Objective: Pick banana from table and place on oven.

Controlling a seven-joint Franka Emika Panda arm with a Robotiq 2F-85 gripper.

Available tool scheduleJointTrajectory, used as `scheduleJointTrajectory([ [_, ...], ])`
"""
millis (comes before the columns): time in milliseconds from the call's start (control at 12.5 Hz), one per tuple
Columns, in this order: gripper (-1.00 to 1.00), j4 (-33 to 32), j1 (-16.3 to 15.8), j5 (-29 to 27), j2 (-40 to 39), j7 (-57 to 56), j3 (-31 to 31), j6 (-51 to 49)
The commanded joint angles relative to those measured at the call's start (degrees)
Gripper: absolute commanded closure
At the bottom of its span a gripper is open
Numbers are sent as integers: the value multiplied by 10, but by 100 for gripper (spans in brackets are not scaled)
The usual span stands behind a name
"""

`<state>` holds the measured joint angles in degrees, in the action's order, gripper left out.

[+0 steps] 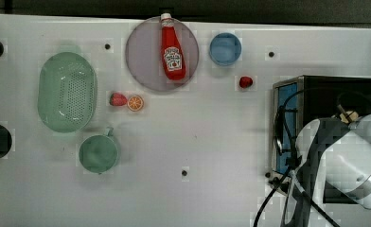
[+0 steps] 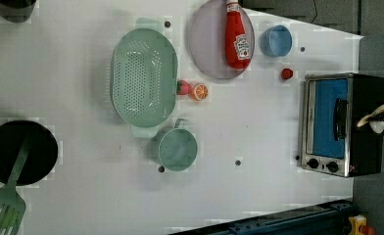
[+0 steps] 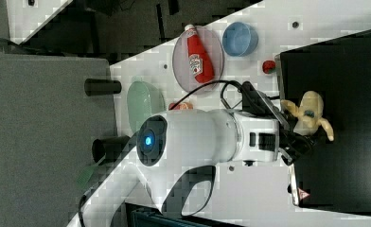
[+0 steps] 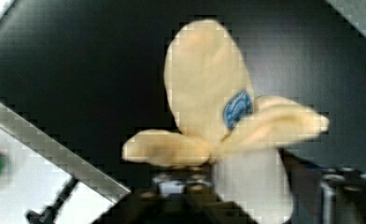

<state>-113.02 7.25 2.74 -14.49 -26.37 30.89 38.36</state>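
The right view shows the banana (image 3: 309,113) lying on the black top of the oven (image 3: 344,156), just beyond the gripper (image 3: 301,135) at the arm's end; whether its fingers clasp the fruit or stand apart I cannot tell. The wrist view adds a blue sticker on the banana, its writing unreadable. In the top view, one ketchup bottle (image 1: 172,47) with an illegible label lies at twelve o'clock on one plate (image 1: 143,66), with one blue bowl (image 1: 225,49) toward one o'clock.
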Motion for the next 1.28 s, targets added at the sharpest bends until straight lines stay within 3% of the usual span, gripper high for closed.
scheduleJointTrajectory([
  [80,-70,5,-12,-1,30,-35,-4,-7],
  [160,-100,8,-12,2,31,-35,-4,-8],
  [400,-100,40,-26,25,45,-53,-16,-48],
  [720,-100,106,-65,11,99,-101,-95,-277],
  [960,-100,145,-96,-1,147,81,-182,-291],
  [1280,-100,138,-113,-1,195,284,-274,-304],
])
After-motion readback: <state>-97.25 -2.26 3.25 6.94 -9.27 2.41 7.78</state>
